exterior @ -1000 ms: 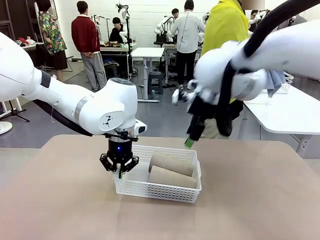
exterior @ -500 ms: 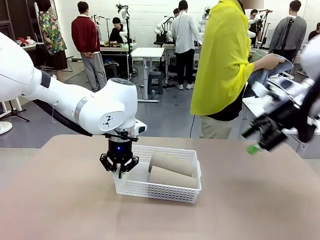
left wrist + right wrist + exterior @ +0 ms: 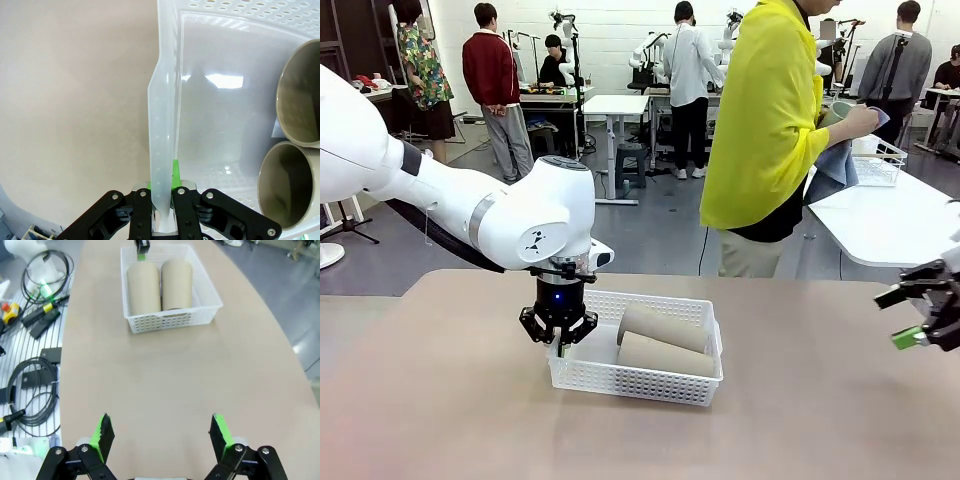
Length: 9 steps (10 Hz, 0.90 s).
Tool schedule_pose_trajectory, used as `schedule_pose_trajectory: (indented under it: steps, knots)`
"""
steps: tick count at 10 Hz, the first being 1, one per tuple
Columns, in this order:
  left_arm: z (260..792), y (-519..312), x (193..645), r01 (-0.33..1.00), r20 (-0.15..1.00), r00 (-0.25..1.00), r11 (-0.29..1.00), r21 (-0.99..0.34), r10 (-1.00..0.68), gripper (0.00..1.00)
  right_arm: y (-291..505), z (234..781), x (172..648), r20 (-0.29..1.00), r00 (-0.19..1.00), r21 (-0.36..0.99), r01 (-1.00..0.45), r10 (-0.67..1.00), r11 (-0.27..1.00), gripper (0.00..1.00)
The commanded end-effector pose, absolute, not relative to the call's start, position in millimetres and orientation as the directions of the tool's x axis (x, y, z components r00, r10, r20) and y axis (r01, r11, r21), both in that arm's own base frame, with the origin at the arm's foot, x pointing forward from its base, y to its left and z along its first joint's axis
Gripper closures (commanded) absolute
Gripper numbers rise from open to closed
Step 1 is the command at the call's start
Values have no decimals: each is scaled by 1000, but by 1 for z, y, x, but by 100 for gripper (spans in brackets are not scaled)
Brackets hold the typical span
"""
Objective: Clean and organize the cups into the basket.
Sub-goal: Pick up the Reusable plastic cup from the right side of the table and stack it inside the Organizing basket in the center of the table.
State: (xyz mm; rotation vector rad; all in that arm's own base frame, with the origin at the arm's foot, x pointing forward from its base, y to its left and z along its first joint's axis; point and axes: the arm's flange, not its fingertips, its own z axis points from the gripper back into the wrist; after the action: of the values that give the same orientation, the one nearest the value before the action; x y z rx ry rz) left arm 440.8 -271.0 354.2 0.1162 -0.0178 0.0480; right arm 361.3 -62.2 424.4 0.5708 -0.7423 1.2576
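Observation:
The white lattice basket [image 3: 632, 382] sits mid-table with two tan cups [image 3: 661, 326] [image 3: 665, 355] lying side by side in it. My left gripper [image 3: 558, 338] is shut on the basket's left wall. In the left wrist view that wall [image 3: 163, 120] is pinched between my left gripper [image 3: 162, 199], and the open cup mouths [image 3: 299, 95] [image 3: 289, 184] lie to the right. My right gripper [image 3: 910, 318] hangs open and empty at the table's right edge. Its wrist view looks past the right gripper [image 3: 162, 434] to the basket [image 3: 172, 320] and cups [image 3: 143, 284] [image 3: 176, 281]. Behind the table, a person in yellow holds a pale green cup [image 3: 834, 112].
The person wraps a blue-grey cloth [image 3: 835, 168] around the green cup, next to a white side table [image 3: 890, 225] with a wire basket [image 3: 876, 160]. Cables [image 3: 34, 390] lie beside the table in the right wrist view. Bare tan tabletop [image 3: 820, 400] surrounds the basket.
My right arm has swung from above the basket's far side out to the table's right edge, staying open. The left gripper and basket have not moved.

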Motion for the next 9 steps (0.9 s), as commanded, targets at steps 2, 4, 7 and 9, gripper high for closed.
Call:
schedule_pose_trajectory:
  steps: [2,4,7,9]
  knots:
    - [351,-269,440,-41,13,999,991,124,39,100,-105,398,342,900,55,-43,-976,432,213,0]
    - [351,-269,440,-41,13,999,991,124,39,100,-131,372,334,948,75,-5,-968,309,250,0]
    - [351,-269,440,-41,13,999,991,124,39,100,-135,380,327,941,92,-1,-962,327,272,0]
    - [351,-269,440,-41,13,999,991,124,39,100,-135,380,327,941,92,-1,-962,327,272,0]
